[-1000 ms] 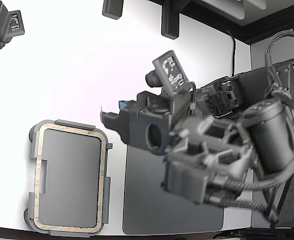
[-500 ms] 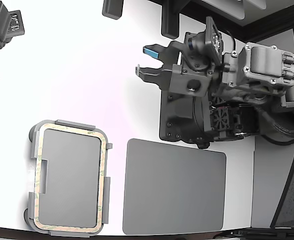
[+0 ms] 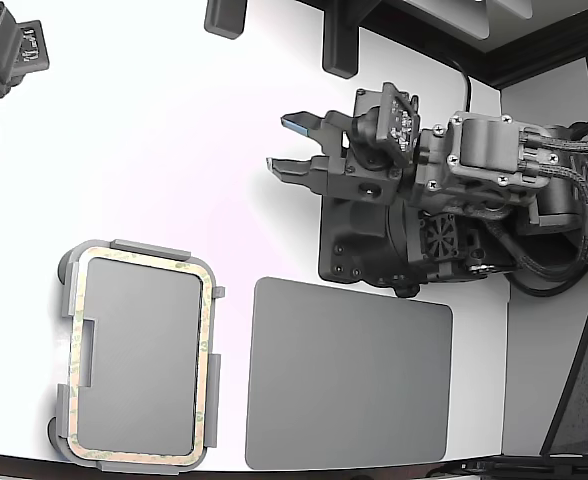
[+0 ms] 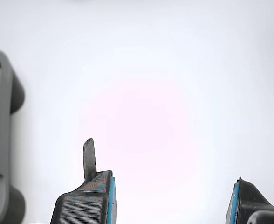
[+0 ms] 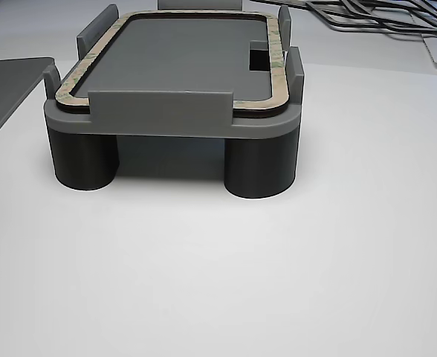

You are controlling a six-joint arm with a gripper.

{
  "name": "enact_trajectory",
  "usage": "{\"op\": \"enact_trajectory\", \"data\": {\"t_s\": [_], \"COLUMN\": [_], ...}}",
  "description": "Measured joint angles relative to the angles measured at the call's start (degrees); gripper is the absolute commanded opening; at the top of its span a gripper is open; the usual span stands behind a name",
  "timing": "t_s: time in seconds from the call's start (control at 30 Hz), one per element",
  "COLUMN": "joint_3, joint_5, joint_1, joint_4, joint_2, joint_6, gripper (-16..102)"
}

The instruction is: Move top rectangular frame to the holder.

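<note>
- Gripper (image 3: 286, 142): shown with jaws parted and nothing between them; in the wrist view only bare white table (image 4: 174, 93) is seen between the two blue-lined fingertips (image 4: 110, 198).
- Dark grey mat (image 3: 349, 375): laid flat on the table, just below the arm's base in the exterior view, between the gripper and the holder's side of the table; nothing is seen lying on it.
- Holder (image 3: 70, 300): placed toward the exterior view's lower left, well apart from the jaws; its edge alone (image 4: 2, 140) is caught at the margin of the wrist view. It is raised on round legs in the other view (image 5: 166, 111).
- Top rectangular frame (image 3: 210, 340): seen seated inside the holder's tabs, its long axis running up and down in the exterior view (image 5: 278, 67).
- Judgement: the frame appears already placed, so the open jaws, pointing to the exterior view's left above it, are likely clear of the work.
</note>
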Motion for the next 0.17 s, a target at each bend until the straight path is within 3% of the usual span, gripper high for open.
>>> {"op": "enact_trajectory", "data": {"t_s": [0.17], "joint_3": [0.0], "joint_5": [0.0], "joint_1": [0.0], "joint_4": [0.0], "joint_2": [0.1], "joint_6": [0.0], "gripper": [100]}}
